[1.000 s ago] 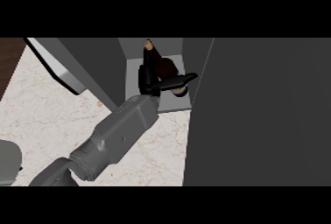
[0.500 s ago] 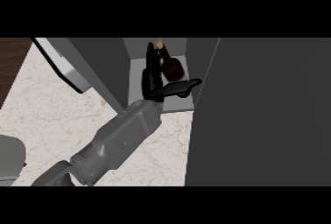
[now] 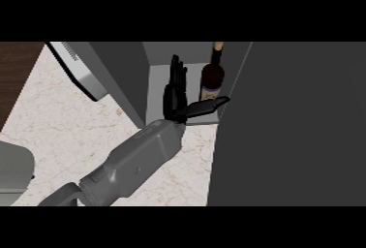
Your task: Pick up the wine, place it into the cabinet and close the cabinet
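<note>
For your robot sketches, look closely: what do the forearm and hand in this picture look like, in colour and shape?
The forearm is a smooth grey casing, rounded and thick. The hand is black, with slim fingers and a thumb. No cables or markings show.

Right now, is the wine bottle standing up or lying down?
Standing up. The wine bottle sits inside the open cabinet, neck pointing up, beside the open hand.

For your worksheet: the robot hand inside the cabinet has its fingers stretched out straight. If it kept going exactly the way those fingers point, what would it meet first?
Probably the cabinet's back wall. The robot hand points deeper inside, its fingers running alongside the wine bottle, which stands to their right, apparently out of that line. Depth is hard to judge from above.
</note>
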You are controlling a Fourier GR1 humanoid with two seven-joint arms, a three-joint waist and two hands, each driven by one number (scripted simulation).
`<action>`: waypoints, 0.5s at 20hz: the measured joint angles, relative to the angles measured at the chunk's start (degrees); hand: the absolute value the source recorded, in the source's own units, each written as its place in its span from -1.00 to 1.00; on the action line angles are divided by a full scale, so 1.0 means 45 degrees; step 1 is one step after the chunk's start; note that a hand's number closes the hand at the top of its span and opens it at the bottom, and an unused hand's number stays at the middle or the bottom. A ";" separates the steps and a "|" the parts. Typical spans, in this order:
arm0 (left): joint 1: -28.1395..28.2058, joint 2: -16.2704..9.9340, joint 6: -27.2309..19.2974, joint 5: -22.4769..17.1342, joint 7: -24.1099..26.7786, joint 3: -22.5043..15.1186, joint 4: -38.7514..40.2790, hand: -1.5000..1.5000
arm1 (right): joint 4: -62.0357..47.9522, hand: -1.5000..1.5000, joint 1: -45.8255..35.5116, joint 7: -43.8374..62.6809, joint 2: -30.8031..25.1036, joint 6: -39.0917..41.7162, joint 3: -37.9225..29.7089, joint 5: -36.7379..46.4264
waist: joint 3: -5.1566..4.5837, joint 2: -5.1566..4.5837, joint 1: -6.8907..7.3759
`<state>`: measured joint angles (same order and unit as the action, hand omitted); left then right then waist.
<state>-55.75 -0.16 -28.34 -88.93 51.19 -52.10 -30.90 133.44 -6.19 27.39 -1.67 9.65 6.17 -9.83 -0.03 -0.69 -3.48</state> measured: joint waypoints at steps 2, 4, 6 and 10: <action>0.0214 0.0005 -0.0080 0.0079 0.0147 -0.0199 -0.0332 -1.00 | -0.0043 -1.00 -0.0105 0.0101 0.0061 -0.0138 0.0041 0.0107 | 0.0000 0.0029 0.0121; 0.0456 0.0005 -0.0058 0.0243 0.0252 -0.0315 -0.0480 -1.00 | -0.0125 -1.00 -0.0179 0.0089 0.0079 -0.0194 0.0018 0.0167 | 0.0003 0.0049 0.0233; 0.0596 0.0008 -0.0256 0.0459 0.0217 -0.0312 -0.0858 -1.00 | 0.0056 -1.00 -0.0018 0.0192 -0.0030 -0.0179 -0.0237 -0.0031 | 0.0001 0.0085 0.0357; 0.1286 -0.0022 -0.0328 0.0994 0.0486 -0.0220 -0.1351 -1.00 | 0.0334 -1.00 0.0168 0.0311 0.0010 -0.0273 -0.0029 0.0176 | 0.0004 0.0123 0.0513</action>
<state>-49.96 -0.26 -29.82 -84.46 53.38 -53.09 -36.98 134.94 -5.43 28.79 -1.62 8.42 6.04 -9.04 -0.01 -0.14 -1.17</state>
